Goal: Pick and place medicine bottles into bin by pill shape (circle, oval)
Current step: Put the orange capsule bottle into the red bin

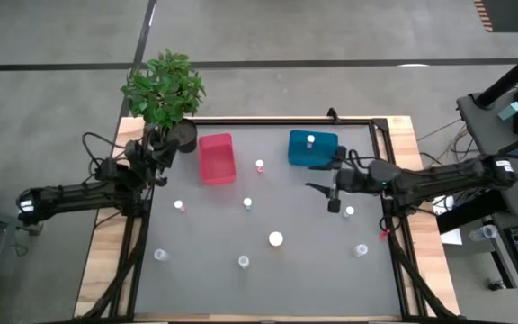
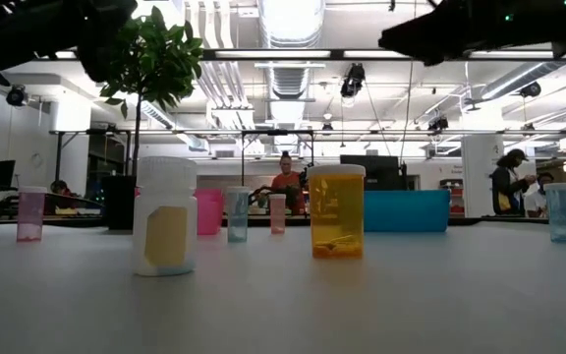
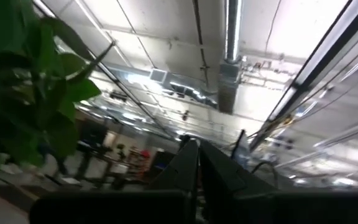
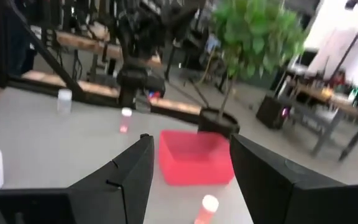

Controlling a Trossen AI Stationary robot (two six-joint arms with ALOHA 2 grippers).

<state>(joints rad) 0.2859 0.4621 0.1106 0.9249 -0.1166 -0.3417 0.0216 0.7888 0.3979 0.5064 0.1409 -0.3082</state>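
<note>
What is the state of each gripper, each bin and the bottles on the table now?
Left gripper: shut, empty, beside the plant pot.
Right gripper: open, empty, above the mat.
Pink-red rectangular plastic bin: upright, looks empty.
Teal-blue rectangular plastic bin: upright, one white-capped bottle inside.
Loose small bottles: upright, scattered.

Grey concrete floor (image 1: 52, 36) surrounds the table; overhead, white ducts (image 2: 288, 39) cross a brightly lit open ceiling.
</note>
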